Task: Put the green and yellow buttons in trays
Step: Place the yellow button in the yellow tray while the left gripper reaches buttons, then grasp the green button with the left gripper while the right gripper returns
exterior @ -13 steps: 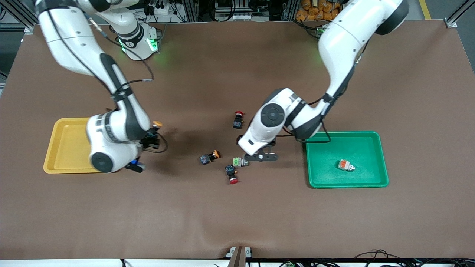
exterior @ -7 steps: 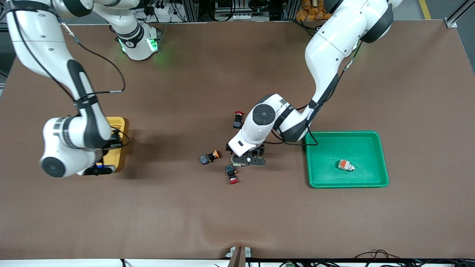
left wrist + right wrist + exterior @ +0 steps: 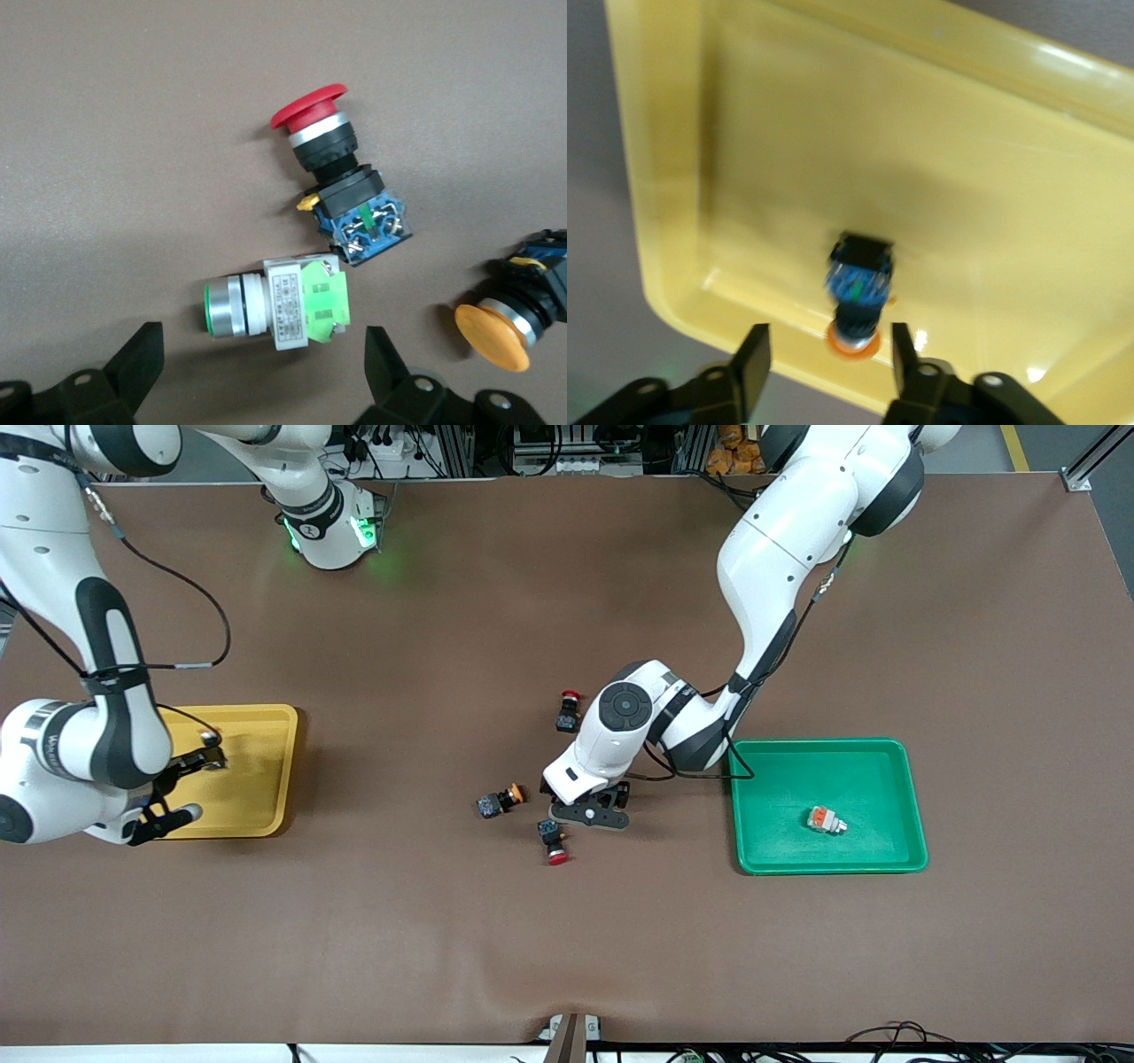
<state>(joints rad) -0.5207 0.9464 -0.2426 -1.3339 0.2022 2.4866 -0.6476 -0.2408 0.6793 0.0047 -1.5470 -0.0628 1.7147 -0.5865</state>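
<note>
My left claw (image 3: 257, 376) gapes over the green button (image 3: 275, 304); my right claw (image 3: 824, 363), wide, hangs over the yellow tray (image 3: 992, 168).

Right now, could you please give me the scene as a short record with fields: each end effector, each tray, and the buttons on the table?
left end effector: open, low over the table, one finger on each side of the green-block button
right end effector: open, over the yellow tray
yellow tray: holds one tray orange-capped button, below the right end effector
green tray: holds one silver button with orange block
on table, not yet in a tray: green-block button, loose orange-capped button
on table, other: two red-capped buttons
</note>
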